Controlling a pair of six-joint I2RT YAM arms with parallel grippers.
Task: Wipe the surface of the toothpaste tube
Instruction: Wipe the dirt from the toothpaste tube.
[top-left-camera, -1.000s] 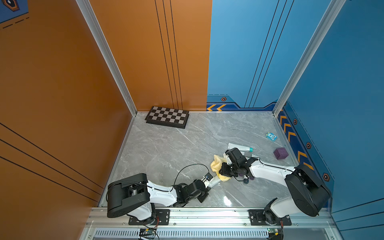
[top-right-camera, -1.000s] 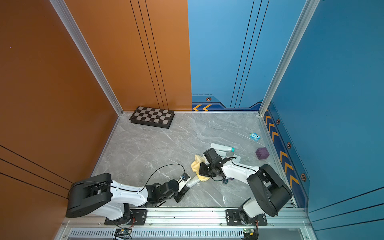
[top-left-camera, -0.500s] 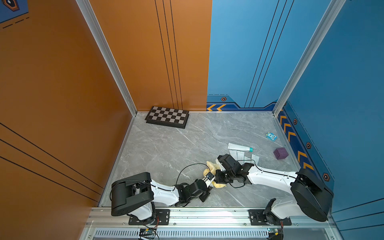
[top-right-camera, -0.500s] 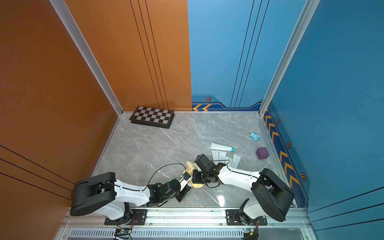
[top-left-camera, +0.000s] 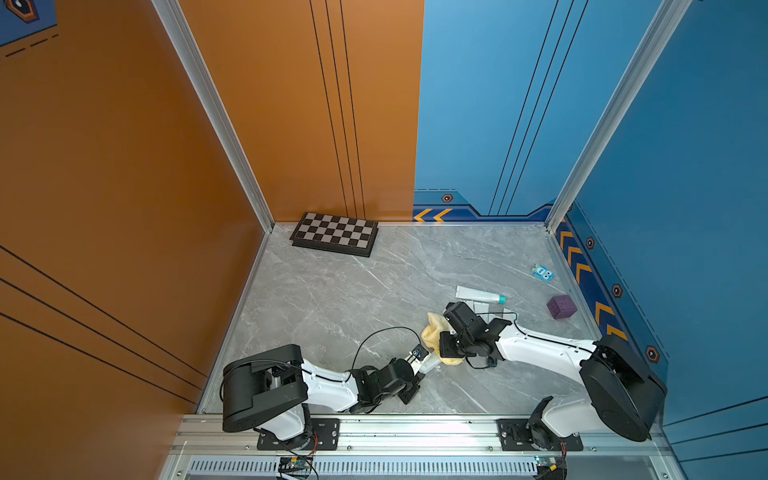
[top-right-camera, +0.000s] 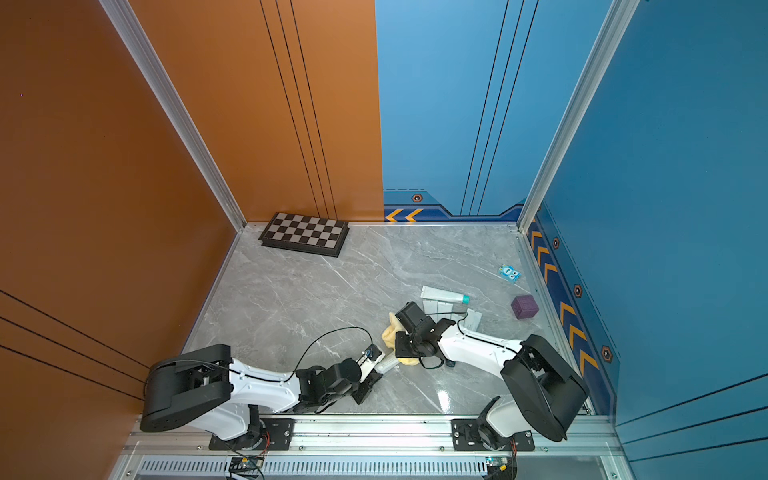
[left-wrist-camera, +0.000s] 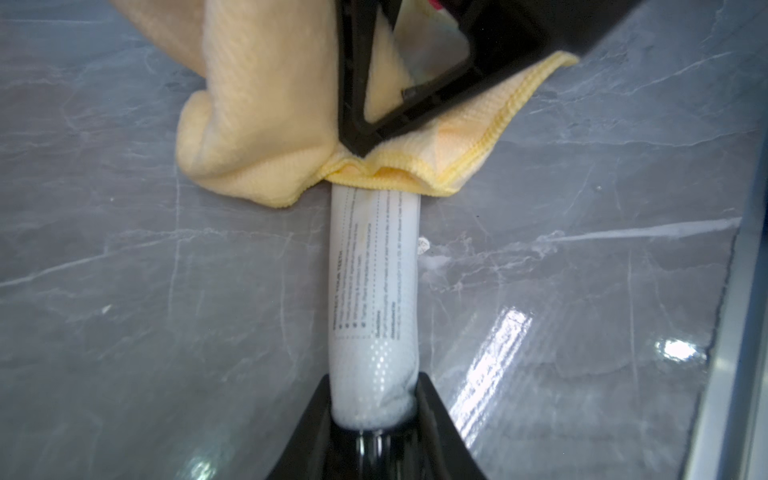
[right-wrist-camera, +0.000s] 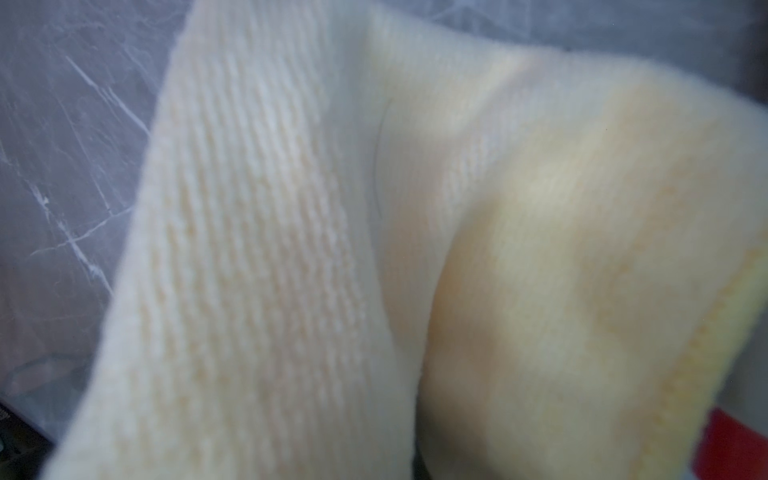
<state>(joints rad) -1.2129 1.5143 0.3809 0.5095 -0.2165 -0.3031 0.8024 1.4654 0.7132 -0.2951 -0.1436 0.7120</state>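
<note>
A white toothpaste tube (left-wrist-camera: 374, 282) lies low over the grey marble table. My left gripper (left-wrist-camera: 374, 399) is shut on its near end, one jaw on each side. Both top views show the tube (top-left-camera: 430, 365) (top-right-camera: 386, 365) reaching from the left gripper (top-left-camera: 420, 362) toward the right arm. My right gripper (top-left-camera: 446, 353) (top-right-camera: 401, 353) is shut on a yellow cloth (top-left-camera: 434, 332) (right-wrist-camera: 415, 208). The cloth (left-wrist-camera: 257, 104) drapes over the tube's far end and hides it. A black right finger (left-wrist-camera: 351, 104) presses down on the cloth there.
A second white tube with a teal cap (top-left-camera: 480, 294) lies behind the right arm, with grey sachets (top-left-camera: 496, 311) beside it. A purple cube (top-left-camera: 562, 306) and a small blue toy (top-left-camera: 543, 273) sit near the right wall. A chessboard (top-left-camera: 334, 235) lies at the back.
The right gripper slid the cloth along the tube toward the left gripper, then drew it back toward the far end. The left gripper kept hold of the tube and shifted slightly.
</note>
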